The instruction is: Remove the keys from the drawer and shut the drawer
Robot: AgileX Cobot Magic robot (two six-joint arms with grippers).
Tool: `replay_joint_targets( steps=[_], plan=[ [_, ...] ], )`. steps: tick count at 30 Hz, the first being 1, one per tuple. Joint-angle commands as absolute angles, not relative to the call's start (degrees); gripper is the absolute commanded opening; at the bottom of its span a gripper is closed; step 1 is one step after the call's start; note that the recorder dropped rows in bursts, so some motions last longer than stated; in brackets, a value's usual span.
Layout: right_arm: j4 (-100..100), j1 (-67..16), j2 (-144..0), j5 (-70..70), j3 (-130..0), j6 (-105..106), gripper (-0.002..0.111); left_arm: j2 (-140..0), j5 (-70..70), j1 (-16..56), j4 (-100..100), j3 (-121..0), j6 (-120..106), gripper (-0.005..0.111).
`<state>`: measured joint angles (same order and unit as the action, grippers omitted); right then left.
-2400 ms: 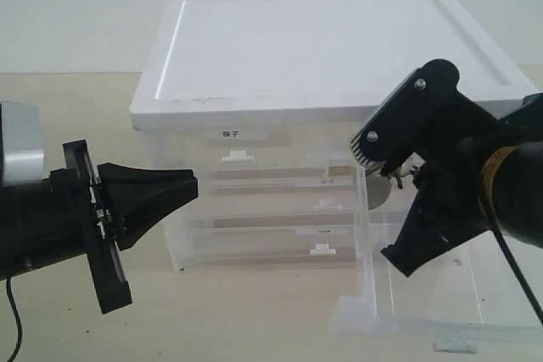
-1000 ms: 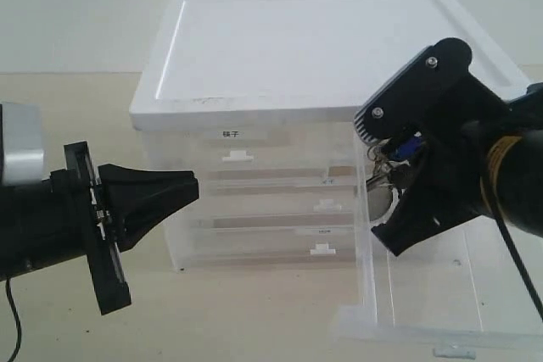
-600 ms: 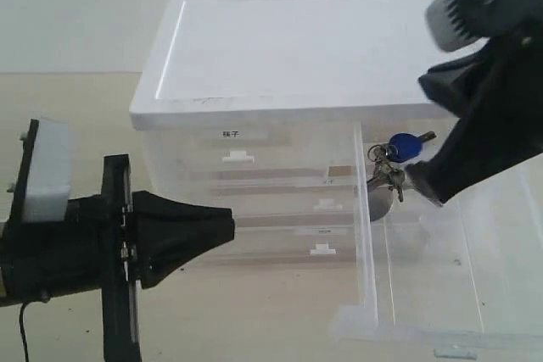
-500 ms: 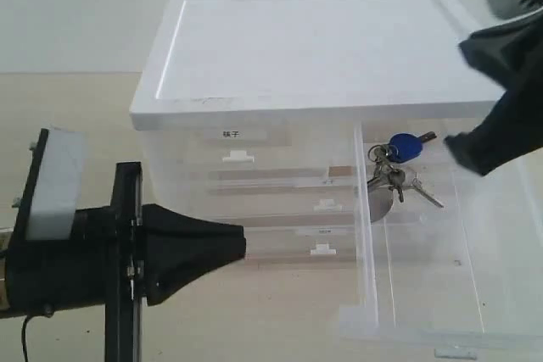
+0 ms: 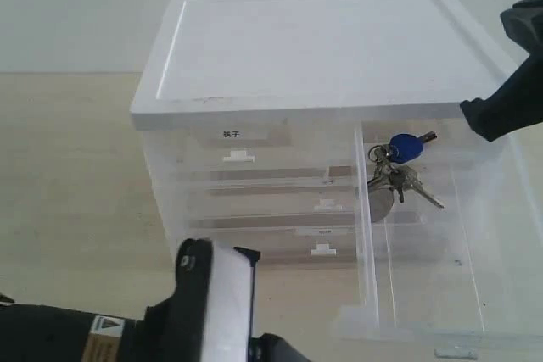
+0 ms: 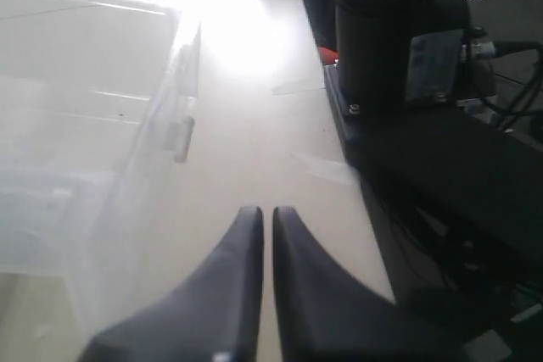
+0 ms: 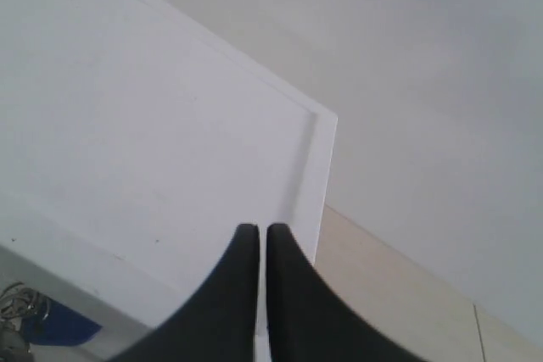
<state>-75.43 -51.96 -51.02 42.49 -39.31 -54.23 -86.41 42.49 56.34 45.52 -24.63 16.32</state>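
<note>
The keys [image 5: 397,169] lie inside the open drawer [image 5: 424,311], at three o'clock in the scene. The right gripper [image 7: 257,243], at their two o'clock, and the left gripper [image 6: 265,218] are clenched, empty. Likely next: the right one opens, descends and grasps the keys.

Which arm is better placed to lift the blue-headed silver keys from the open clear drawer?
Right, probably: the right gripper hovers near the keys; the left gripper is low, farther away.

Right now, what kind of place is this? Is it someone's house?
Probably a robot test bench, not a home: a clear drawer cabinet sits alone on a plain table against a bare wall, with black robot arms beside it.
</note>
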Motion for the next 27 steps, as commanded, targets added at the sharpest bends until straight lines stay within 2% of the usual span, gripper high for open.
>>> replay_joint_targets(
  steps=[1,9,21,27],
  plan=[
    [-74.64,-51.98,-51.01,42.41,-39.64,-54.58,0.0,-88.54,38.43,60.03,34.91,-27.9,11.15,0.005],
    [-73.61,-51.98,-51.01,41.22,-39.64,-54.46,0.0,-95.97,38.08,60.03,30.4,-33.03,8.09,0.005],
    [-68.28,-51.98,-50.25,38.6,-39.64,-51.79,0.0,-96.37,40.22,60.03,21.4,-40.23,3.12,0.005],
    [-67.84,-51.98,-40.23,40.93,-39.64,-49.64,0.0,-97.46,40.61,59.88,16.19,-41.7,-0.46,0.005]
  ],
)
